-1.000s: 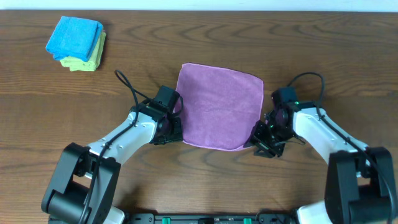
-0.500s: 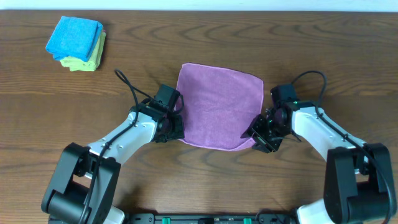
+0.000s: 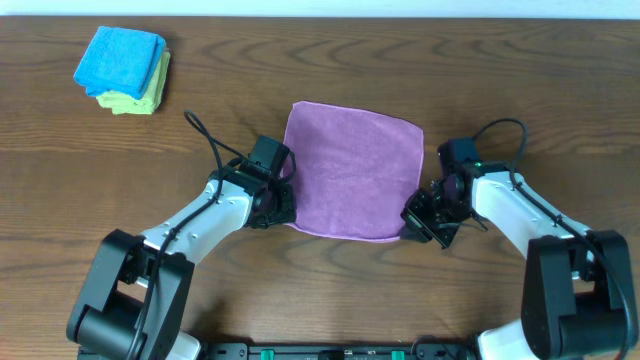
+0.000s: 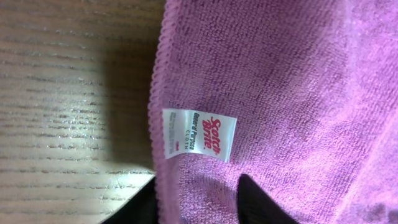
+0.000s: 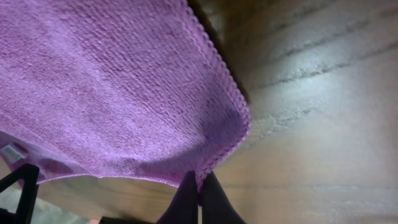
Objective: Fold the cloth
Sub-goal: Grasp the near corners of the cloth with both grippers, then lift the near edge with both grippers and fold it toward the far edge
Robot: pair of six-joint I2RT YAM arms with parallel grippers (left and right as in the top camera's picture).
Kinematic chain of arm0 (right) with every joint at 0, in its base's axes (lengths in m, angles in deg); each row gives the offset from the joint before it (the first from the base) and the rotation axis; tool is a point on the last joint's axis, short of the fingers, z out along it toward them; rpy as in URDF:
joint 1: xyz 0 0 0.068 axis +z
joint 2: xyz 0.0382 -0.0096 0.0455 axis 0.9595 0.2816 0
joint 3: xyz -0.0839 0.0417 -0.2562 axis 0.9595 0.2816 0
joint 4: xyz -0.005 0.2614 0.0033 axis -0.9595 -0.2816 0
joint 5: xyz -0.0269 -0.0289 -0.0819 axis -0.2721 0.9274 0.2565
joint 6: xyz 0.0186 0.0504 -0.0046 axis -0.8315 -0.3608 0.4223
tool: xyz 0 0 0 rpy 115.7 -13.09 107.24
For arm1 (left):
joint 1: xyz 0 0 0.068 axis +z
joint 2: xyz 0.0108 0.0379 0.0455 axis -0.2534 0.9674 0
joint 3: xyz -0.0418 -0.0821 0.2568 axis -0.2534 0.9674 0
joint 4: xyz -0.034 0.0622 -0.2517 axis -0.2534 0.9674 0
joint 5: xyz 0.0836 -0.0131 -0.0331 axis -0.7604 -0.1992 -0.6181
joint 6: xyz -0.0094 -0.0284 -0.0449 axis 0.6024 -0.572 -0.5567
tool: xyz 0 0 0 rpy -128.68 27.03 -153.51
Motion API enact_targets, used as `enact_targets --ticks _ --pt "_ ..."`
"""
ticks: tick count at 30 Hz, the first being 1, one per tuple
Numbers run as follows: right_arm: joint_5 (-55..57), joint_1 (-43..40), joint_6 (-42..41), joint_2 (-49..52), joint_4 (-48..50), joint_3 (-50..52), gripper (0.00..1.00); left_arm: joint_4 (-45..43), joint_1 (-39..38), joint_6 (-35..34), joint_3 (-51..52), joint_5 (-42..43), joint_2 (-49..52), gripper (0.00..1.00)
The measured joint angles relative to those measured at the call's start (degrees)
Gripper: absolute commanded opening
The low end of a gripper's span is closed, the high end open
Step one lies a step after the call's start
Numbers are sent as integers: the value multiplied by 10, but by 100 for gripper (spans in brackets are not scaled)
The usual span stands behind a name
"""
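Note:
The purple cloth (image 3: 355,170) lies flat on the wooden table, mid-centre. My left gripper (image 3: 283,212) is at its near left corner. In the left wrist view its jaws (image 4: 199,202) stand apart astride the cloth's edge (image 4: 280,93), one finger under the hem and one on top, just below the white tag (image 4: 199,134). My right gripper (image 3: 412,225) is at the near right corner. In the right wrist view it (image 5: 199,186) is shut on the cloth's corner (image 5: 112,81), which is raised a little off the table.
A bright blue folded cloth (image 3: 120,55) sits on a yellow-green folded cloth (image 3: 140,98) at the far left of the table. Bare wood (image 3: 520,90) surrounds the purple cloth on all sides.
My right gripper has closed on the cloth's near right corner. The left arm has barely moved.

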Motion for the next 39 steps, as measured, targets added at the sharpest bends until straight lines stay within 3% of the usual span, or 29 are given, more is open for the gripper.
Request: enact_targets --ticks 9,23,28,34,39 --pt "2 0 5 0 -7 0 1 4 0 -1 0 0 0 6" --pt "9 -10 53 0 -40 0 2 90 0 -2 0 24 -3 5" --pt "32 -17 71 -9 -57 0 1 120 0 -5 0 37 -60 6" --pt "45 -17 75 -35 -28 0 2 108 0 -28 0 40 -105 6" --pt "38 -17 76 -36 90 2 2 8 0 -37 1 22 -105 6"
